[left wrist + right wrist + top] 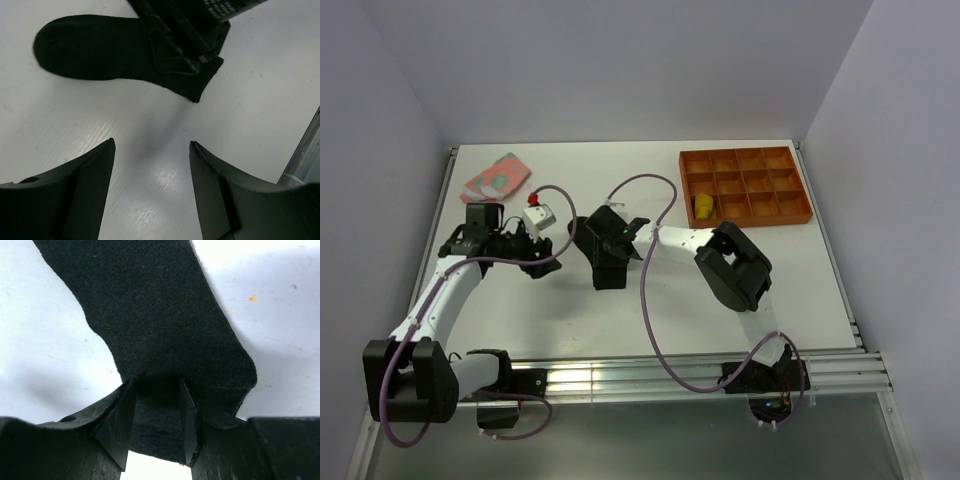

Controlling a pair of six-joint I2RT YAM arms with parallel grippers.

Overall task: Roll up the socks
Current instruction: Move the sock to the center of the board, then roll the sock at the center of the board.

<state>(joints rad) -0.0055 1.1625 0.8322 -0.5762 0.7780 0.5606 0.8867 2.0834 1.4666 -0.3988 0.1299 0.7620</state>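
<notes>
The black sock [610, 275] lies flat mid-table; it fills the right wrist view [150, 305]. My right gripper [603, 243] is part open over one end of it, fabric not pinched between the fingers [157, 390]. My left gripper [544, 262] is open and empty just left of the sock, raised over the table [151, 145]; its view shows the sock [85, 47] with the right gripper [175, 45] on it. The pink sock with green patches [497, 178] lies at the back left. The mustard-yellow sock [703, 205] sits bunched in the tray.
The orange tray with square compartments [760, 200] stands at the back right. A small white box with a red knob [535, 214] is by the left wrist. Cables loop over the table's middle. A metal rail [305, 155] runs along the near edge.
</notes>
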